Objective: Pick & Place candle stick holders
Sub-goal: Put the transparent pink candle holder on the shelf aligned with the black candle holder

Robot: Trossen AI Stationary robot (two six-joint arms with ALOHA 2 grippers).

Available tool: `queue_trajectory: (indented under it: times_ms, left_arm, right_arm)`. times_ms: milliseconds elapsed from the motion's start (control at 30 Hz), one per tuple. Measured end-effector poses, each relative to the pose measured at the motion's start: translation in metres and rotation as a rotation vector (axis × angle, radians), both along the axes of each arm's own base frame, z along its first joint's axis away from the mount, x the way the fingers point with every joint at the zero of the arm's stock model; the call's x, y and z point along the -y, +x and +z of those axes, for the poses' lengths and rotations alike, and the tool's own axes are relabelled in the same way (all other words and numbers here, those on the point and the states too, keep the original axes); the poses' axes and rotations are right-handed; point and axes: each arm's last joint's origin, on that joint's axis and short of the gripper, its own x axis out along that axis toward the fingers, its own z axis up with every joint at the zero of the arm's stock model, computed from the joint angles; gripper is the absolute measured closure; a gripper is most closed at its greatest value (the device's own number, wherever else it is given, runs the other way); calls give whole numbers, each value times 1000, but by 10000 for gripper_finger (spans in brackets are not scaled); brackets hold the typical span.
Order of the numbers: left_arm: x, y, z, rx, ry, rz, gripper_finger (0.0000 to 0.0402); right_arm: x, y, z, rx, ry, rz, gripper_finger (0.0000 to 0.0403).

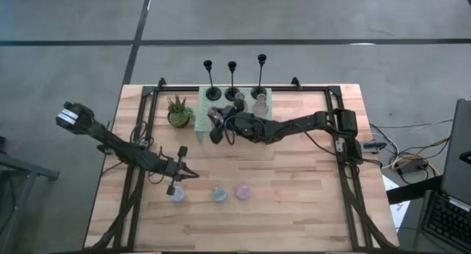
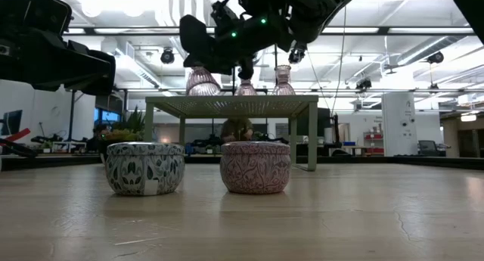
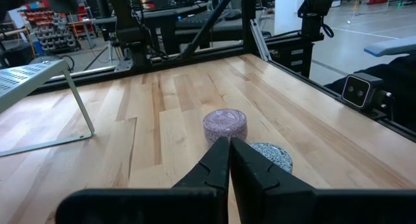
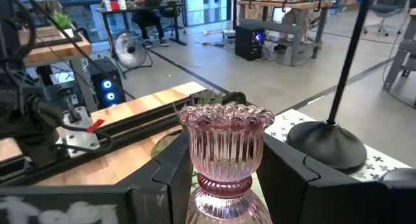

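Note:
Three black candlesticks [image 1: 232, 81] stand on their round bases along the far edge of the mint-green shelf [image 1: 204, 129]; one base shows in the right wrist view [image 4: 327, 143]. My right gripper [image 1: 218, 124] is over the shelf, shut on a ribbed pink glass holder [image 4: 226, 146]. Two more pink glass holders [image 2: 203, 81] [image 2: 283, 78] stand on the shelf beside it. Three short round holders [image 1: 176, 193] [image 1: 219, 194] [image 1: 243, 190] sit on the table near the front. My left gripper [image 1: 185, 173] is shut and empty, well above the table beside them. My right gripper pinches the pink glass holder's ribbed bowl [image 4: 195, 152] between its two fingers, one on each side, just under the beaded rim. The holder stands upright between the fingers. In the low view its foot [image 2: 246, 89] seems to rest on the shelf top.
A small potted plant [image 1: 179, 110] stands left of the shelf. The lavender holder [image 3: 225, 125] and a speckled pale one [image 3: 272, 156] lie just ahead of my left fingers. A black frame [image 1: 147, 121] rims the table. Bare wood lies at the front right.

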Motion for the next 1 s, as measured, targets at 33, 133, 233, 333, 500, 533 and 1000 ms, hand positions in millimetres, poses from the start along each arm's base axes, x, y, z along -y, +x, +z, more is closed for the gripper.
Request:
queue_trajectory:
  times_ms: [33, 133, 233, 333, 500, 533, 1000]
  left_arm:
    - [0, 0, 0, 0, 0, 0, 385]
    - [0, 0, 0, 0, 0, 0, 383]
    - [0, 0, 0, 0, 0, 0, 384]
    - [0, 0, 0, 0, 0, 0, 385]
    - [0, 0, 0, 0, 0, 0, 383]
    - [0, 0, 0, 0, 0, 0, 383]
    - [0, 0, 0, 0, 0, 0, 384]
  right_arm:
    - [1, -1, -1, -1, 2, -2, 261]
    - [1, -2, -3, 4, 13, -9, 261]
    - [1, -2, -4, 1, 12, -8, 261]
    - [1, -2, -5, 0, 14, -8, 261]
    - [1, -3, -6, -4, 14, -7, 261]
    - [1, -3, -6, -4, 15, -7, 261]
    - [1, -4, -14, -40, 45, -8, 212]
